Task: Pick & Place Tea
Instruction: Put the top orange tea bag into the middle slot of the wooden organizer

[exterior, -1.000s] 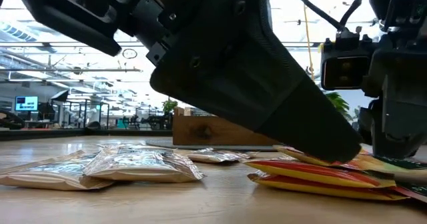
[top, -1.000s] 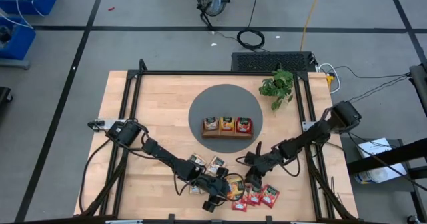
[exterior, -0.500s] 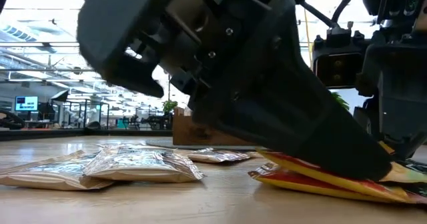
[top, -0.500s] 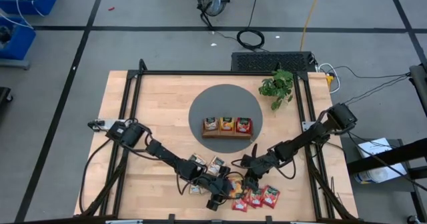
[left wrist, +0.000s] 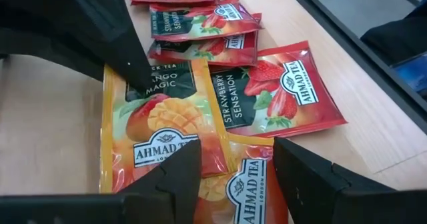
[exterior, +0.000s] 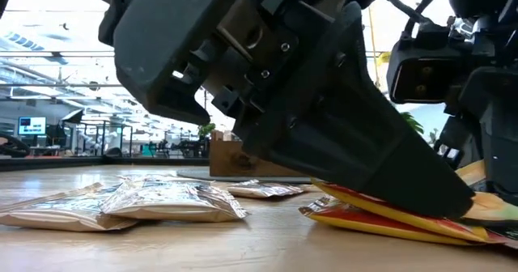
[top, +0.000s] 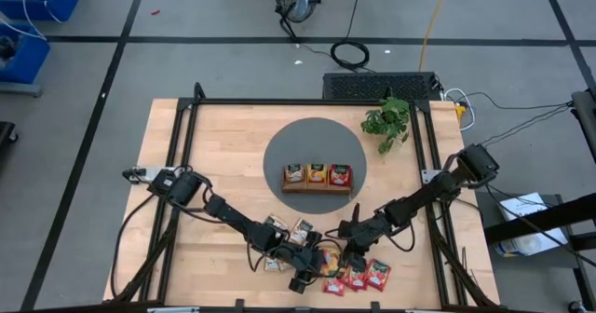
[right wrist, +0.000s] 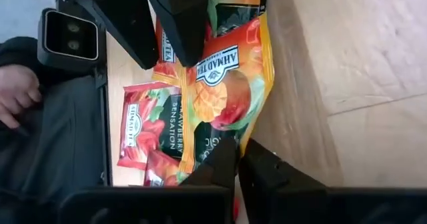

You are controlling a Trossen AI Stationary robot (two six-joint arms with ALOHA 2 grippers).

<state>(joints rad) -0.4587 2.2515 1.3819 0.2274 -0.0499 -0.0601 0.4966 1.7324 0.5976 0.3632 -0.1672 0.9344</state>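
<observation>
Orange mango sachet (right wrist: pixel 223 84) tilted on top of other sachets, right gripper (right wrist: pixel 237 159) jaws pinching its dark-green end.

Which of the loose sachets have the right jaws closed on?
The orange mango sachet, pinched at its dark green end by the right gripper. The red strawberry sachets lie beside it, untouched.

The right gripper (right wrist: pixel 235 159), which stood with its fingers apart a second ago, is now closed on the edge of an orange mango tea sachet (right wrist: pixel 230 77) near the table's front edge. Its arm has barely moved. In the low view, the orange sachet's right end now lifts off the red sachets (exterior: pixel 380 223) beneath it.
</observation>
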